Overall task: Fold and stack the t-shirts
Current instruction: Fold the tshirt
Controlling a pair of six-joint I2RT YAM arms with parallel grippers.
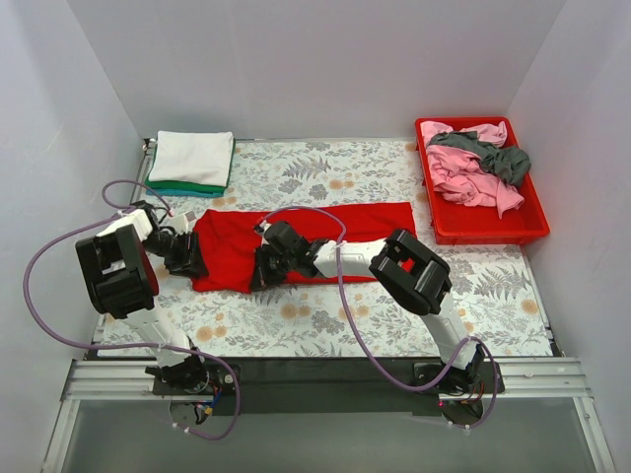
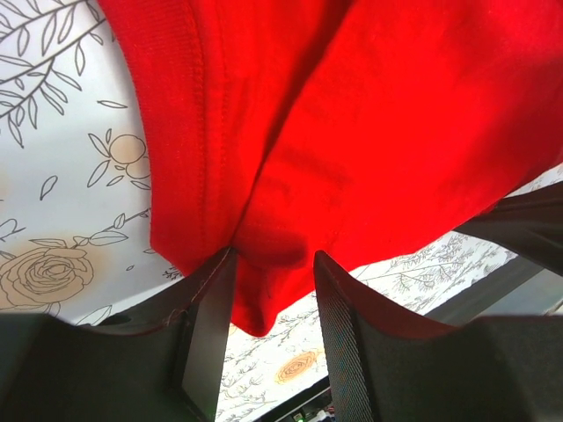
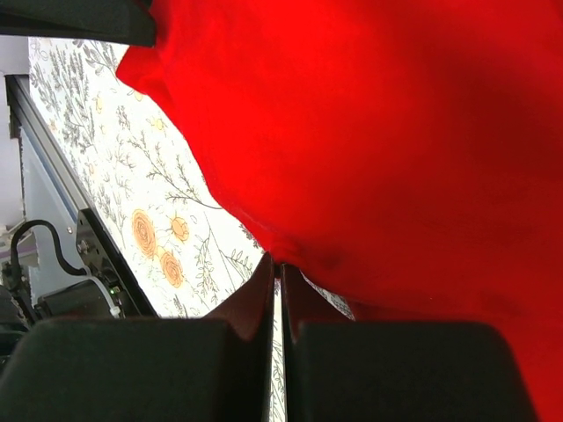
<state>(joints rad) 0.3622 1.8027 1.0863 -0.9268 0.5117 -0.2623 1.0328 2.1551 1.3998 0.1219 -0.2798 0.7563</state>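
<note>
Once the left gripper (image 1: 194, 258), still part open, closes on a thick fold at the left end of the red t-shirt (image 1: 325, 232) and the right gripper (image 1: 264, 271) is closed tight on its near hem, best to lift both level and carry that end rightward together, cloth taut, so the fold lands square on the surface (image 1: 296, 325). Only the overhead view shows the shirt as a long strip mid-surface, the folded stack (image 1: 192, 158) far left and the tray (image 1: 483, 229) of loose shirts (image 1: 473, 168) right. Only the wrist views show cloth actually between the fingers (image 2: 207, 334).
</note>
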